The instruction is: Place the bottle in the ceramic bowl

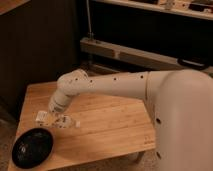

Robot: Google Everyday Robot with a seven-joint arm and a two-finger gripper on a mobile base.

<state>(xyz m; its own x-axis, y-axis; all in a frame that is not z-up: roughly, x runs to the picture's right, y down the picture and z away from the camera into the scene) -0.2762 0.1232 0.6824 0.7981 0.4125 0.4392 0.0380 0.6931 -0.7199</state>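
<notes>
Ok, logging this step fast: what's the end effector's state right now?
End effector: over the table's left part, just above and right of the bowl, shut on the bottle.

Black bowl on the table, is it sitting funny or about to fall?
A bit odd, yes: the ceramic bowl sits at the wooden table's front-left corner, its rim seemingly past the edge. The gripper carries the bottle just above it. Nothing spilled.
</notes>
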